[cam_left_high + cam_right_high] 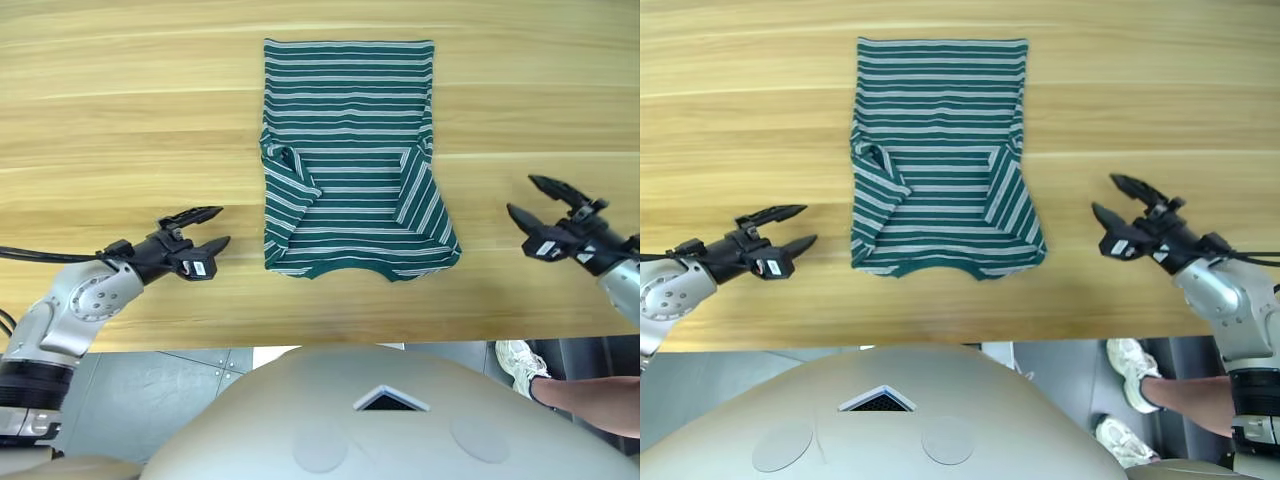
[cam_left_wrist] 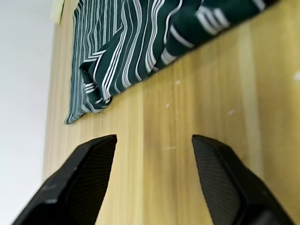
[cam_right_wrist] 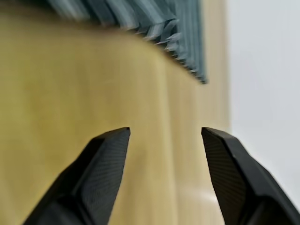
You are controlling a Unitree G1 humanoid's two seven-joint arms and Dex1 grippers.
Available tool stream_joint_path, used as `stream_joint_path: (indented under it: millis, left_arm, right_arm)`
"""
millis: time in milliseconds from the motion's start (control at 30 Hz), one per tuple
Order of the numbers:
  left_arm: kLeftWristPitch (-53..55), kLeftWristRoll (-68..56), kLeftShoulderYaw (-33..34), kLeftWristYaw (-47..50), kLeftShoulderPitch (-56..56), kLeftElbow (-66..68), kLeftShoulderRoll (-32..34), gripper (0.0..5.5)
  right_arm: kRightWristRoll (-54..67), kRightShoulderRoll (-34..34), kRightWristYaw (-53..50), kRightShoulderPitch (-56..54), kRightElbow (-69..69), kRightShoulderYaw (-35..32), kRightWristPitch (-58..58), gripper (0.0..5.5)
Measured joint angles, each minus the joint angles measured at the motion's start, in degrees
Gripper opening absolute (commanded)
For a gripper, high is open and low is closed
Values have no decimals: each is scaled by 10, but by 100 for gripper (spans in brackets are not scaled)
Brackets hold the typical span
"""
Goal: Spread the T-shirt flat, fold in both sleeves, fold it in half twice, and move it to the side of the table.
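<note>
On the left, the left claw (image 1: 218,227) hovers low over the bare worktop (image 1: 110,120). Its two black, textured fingers (image 2: 89,173) are spread apart and hold nothing, and they point toward the shirt's near left corner, which looks like readiness for a fold rather than a grip. In the middle lies the T-shirt (image 1: 350,120), a dark green knit with thin pale stripes, flat on the pale wood-grain surface. Its neckline (image 1: 350,270) faces the robot and its straight hem lies at the far edge. The left sleeve (image 1: 290,185) and the right sleeve (image 1: 420,195) are both turned in over the body, so their stripes slant across the level ones (the left one bunches a little at its top, the right lies smoother). The outline is a tall near-rectangle that flares slightly at the shoulders. By my reading the sleeve step is done and the first halving is due; cloth this soft will likely sag and slide unless both near corners are lifted together. On the right, the right claw (image 1: 521,196) mirrors its partner, fingers parted and empty, near the shirt's right shoulder and well placed for that paired lift.
</note>
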Motion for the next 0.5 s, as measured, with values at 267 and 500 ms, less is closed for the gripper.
stream_joint_path:
  millis: [267, 500]
  left_arm:
    - [-20, -10, -83, -20, -55, 1, -36, 301]
    - [-21, -16, -102, -20, -61, -2, -31, 301]
  right_arm:
    - [0, -4, 11, 33, -18, 30, -18, 282]
    - [0, -5, 12, 46, -35, 30, -21, 282]
